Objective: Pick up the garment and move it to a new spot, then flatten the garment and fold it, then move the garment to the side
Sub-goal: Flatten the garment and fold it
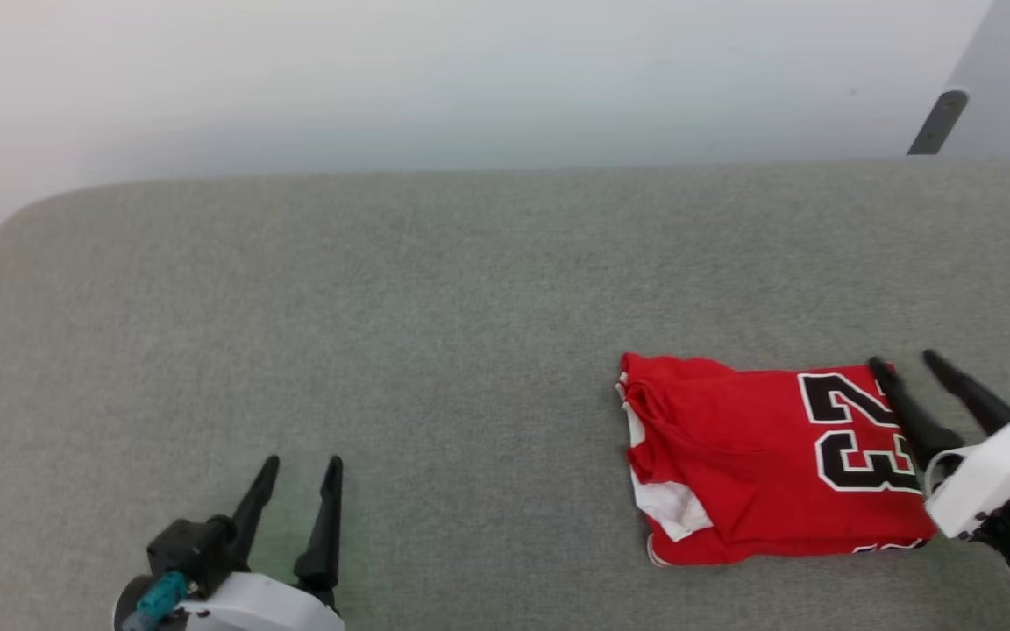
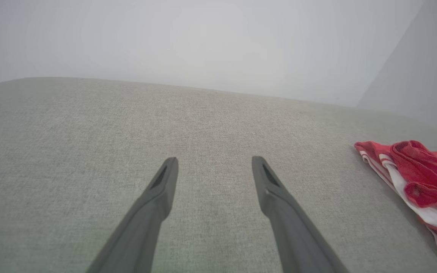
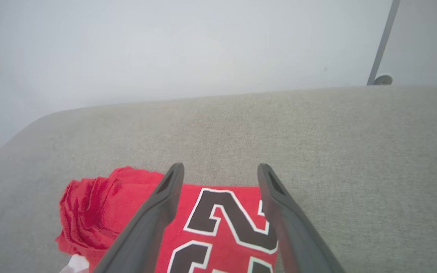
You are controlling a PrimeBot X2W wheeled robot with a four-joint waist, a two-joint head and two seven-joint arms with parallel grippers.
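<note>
The garment (image 1: pixel 759 460), a red jersey with white sleeve trim and a black 23 outlined in white, lies folded into a rectangle on the grey cushioned surface (image 1: pixel 435 333) at the right. My right gripper (image 1: pixel 904 359) hovers open over the jersey's right edge, nothing between its fingers; in the right wrist view the gripper (image 3: pixel 220 168) straddles the number on the garment (image 3: pixel 222 223). My left gripper (image 1: pixel 303 460) stands open over bare fabric at the lower left, far from the jersey. The left wrist view has that gripper (image 2: pixel 214 161) open and the garment (image 2: pixel 419 182) at the right edge.
The grey surface has a rounded back-left corner (image 1: pixel 23 219) and a far edge along a pale wall. A thin grey post (image 1: pixel 939 123) with a round foot stands behind the back right. Wide bare fabric lies between the two grippers.
</note>
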